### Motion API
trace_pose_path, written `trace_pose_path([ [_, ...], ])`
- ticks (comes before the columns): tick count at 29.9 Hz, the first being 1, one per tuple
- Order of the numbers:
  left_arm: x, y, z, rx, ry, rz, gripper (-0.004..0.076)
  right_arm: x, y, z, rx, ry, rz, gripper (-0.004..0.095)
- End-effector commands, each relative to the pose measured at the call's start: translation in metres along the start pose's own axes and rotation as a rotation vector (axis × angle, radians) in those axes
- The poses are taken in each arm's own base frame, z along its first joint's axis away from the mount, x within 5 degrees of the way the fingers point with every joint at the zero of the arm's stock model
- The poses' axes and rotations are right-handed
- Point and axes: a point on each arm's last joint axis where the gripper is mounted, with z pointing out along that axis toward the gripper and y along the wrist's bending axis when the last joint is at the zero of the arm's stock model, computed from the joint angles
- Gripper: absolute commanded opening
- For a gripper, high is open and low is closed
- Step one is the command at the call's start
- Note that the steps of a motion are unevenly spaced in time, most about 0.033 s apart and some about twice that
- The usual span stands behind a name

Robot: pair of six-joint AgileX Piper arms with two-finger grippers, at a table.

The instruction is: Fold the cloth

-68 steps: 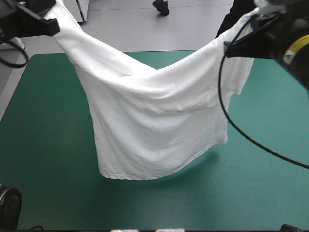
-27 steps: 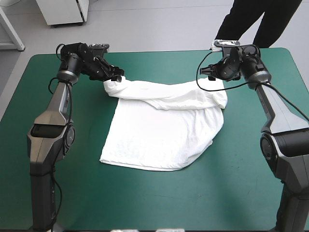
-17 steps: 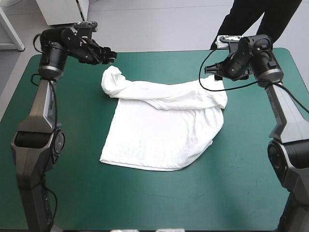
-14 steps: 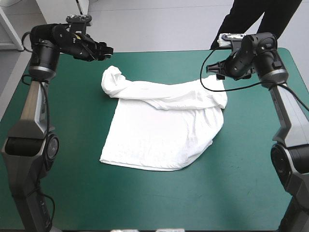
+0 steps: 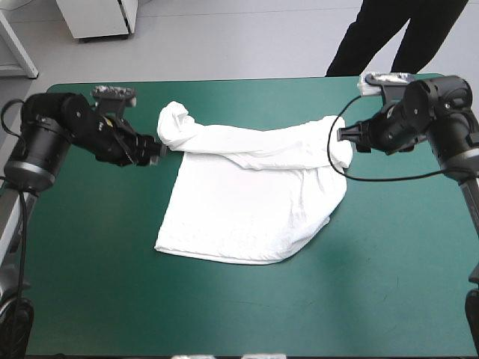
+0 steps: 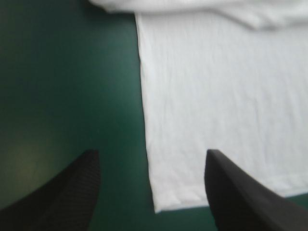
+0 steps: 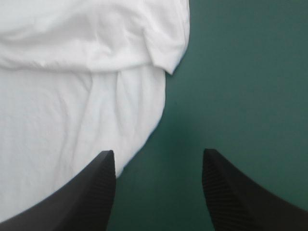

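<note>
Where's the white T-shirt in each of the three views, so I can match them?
High view: the T-shirt lies spread mid-table on the teal-green cover.
Left wrist view: ahead of the left gripper, its side edge running between the open jaws.
Right wrist view: ahead of the right gripper, off to one side, jaws open.
Shared landmark: the bunched band along the shirt's far edge.

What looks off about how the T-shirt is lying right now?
The T-shirt is not spread flat: its far edge is bunched into a rumpled ridge, ending in a lump by the open left gripper. Its side near the open right gripper curves inward. Nothing looks torn.
</note>
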Motion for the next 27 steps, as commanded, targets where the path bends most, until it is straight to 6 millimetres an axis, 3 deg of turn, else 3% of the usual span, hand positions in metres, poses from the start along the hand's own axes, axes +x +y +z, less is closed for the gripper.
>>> trace_pose_path([
  [1,0.03,-0.013,0.007,-0.033,0.094,0.03,0.0454,0.024,-0.005,-0.018,-0.002,-0.03,0.017,0.0507],
  [6,0.054,-0.019,0.046,-0.014,0.187,0.017,0.0454,0.044,-0.008,-0.019,0.001,-0.012,0.05,0.0506],
  [17,0.093,-0.013,0.095,-0.002,0.238,-0.025,0.0428,0.047,-0.008,-0.026,0.001,-0.032,0.053,0.0486],
  [23,0.098,-0.011,0.112,-0.007,0.226,-0.031,0.0405,0.047,-0.008,-0.026,0.001,-0.03,0.053,0.0486],
  [27,0.1,-0.009,0.136,-0.012,0.301,-0.023,0.0404,0.047,-0.008,-0.026,0.001,-0.03,0.053,0.0486],
])
